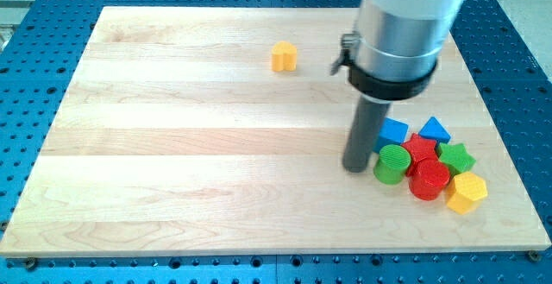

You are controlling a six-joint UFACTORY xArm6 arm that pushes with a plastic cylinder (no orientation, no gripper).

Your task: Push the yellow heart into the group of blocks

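My tip (356,168), a bare rod with nothing to grasp, is moving just at nine o'clock of the green cylinder (392,164). The yellow heart (284,57) sits well apart at eleven o'clock; I should circle behind it, then push toward the group.

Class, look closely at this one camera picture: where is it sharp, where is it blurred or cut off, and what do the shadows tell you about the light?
In the camera view, the light is even and soft, with only faint shadows under the yellow heart and the cluster by the green cylinder. The blocks look slightly soft-edged. The arm's body is cropped at the view's top. My tip is dark with little detail. There is no strong glare on the wooden board.
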